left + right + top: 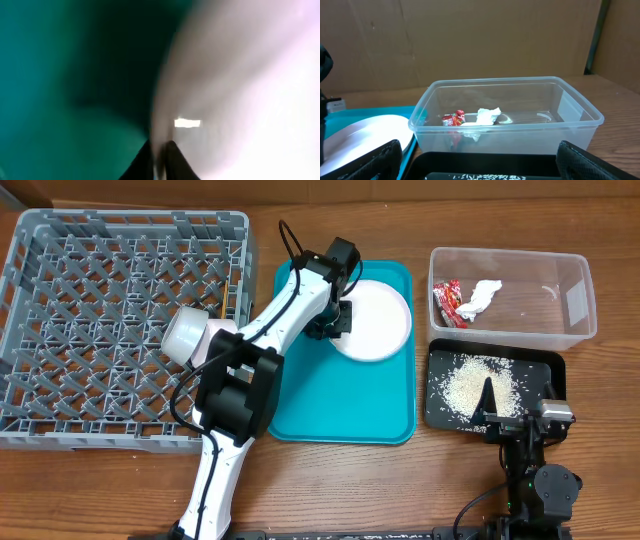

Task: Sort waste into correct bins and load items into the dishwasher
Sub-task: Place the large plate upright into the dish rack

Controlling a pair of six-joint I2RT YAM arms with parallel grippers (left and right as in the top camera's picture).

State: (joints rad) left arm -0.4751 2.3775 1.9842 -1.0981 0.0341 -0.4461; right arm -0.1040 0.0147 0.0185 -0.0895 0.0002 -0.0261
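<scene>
We see the left gripper [337, 321] closed on the left rim of the white plate [386, 315], which lies on the teal tray [350, 405]; the wrist view shows the rim pinched between the dark fingertips [178, 161]. The right gripper [482, 163], fingers wide apart, hovers over the black tray [438, 412] holding rice grains [468, 385]. The red wrapper [447, 302] and napkin [483, 296] lie in the clear tub [581, 290]. A small bowl [185, 330] sits in the grey dish rack [90, 310].

White left arm [285, 305] with black joints and cables; right arm [538, 480] all black.
</scene>
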